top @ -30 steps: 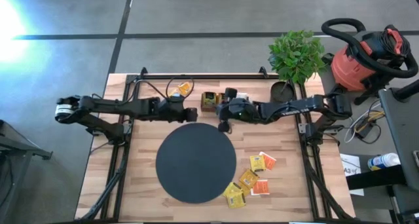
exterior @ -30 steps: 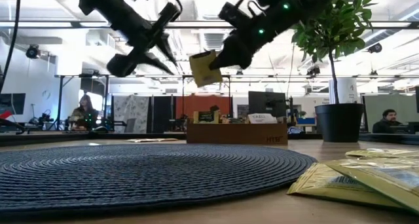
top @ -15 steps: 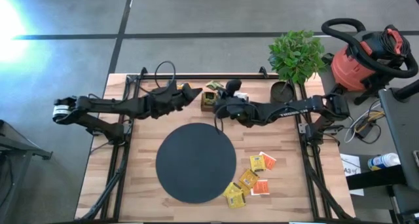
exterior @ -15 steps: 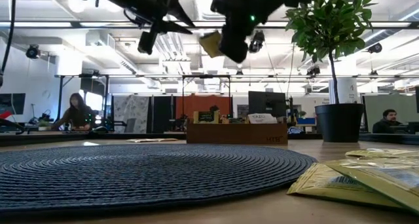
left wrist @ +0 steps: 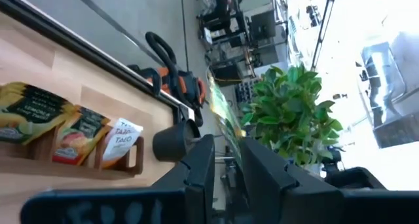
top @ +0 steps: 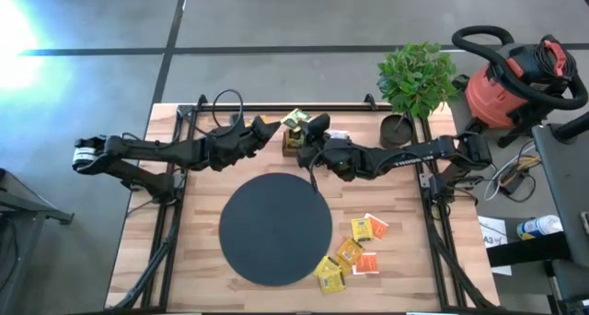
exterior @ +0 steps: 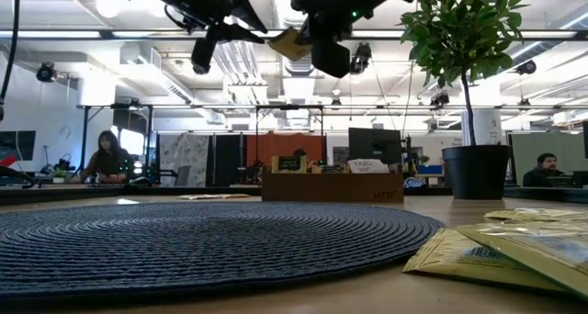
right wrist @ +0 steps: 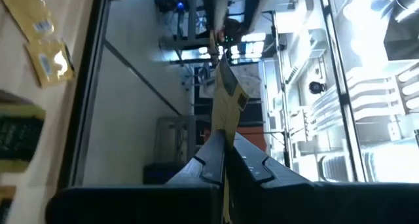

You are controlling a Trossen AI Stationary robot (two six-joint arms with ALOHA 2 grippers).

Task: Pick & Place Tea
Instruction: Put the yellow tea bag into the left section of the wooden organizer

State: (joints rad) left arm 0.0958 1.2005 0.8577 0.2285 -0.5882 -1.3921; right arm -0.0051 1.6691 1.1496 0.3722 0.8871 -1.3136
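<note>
Right claw (top: 296, 129) pinching a tea sachet (top: 294, 120) by one edge, fingers clamped fully together on it, holding it high above the counter (top: 386, 260) and over the wooden tray (top: 293, 142) at the far edge. Gripping by the edge probably to leave most of the sachet hanging free, so another claw can take it or so it can drop cleanly into a slot. Seen from the right wrist, sachet (right wrist: 224, 99) standing straight out from between the fingers, thin and edge-on.

Left claw (top: 269, 126) hovering just beside it, also raised, fingers partly open with a gap between them and gripping nothing visible; from the left wrist, sachet (left wrist: 221, 109) showing beyond that gap, near but apparently not touched. Looking like a handover or a re-grip, judging by the two claws facing each other.

Sachet looking small, flat, square, yellow paper with a dark mark, slightly creased in the low view (exterior: 289, 44).

Tray already holding several sachets upright in a row (left wrist: 78, 135). More sachets (top: 354, 252) lying loose on the counter, right of the black disc (top: 275, 228), well apart from both claws, likely waiting to be picked. Potted plant (top: 416, 75) standing at the far right corner.
</note>
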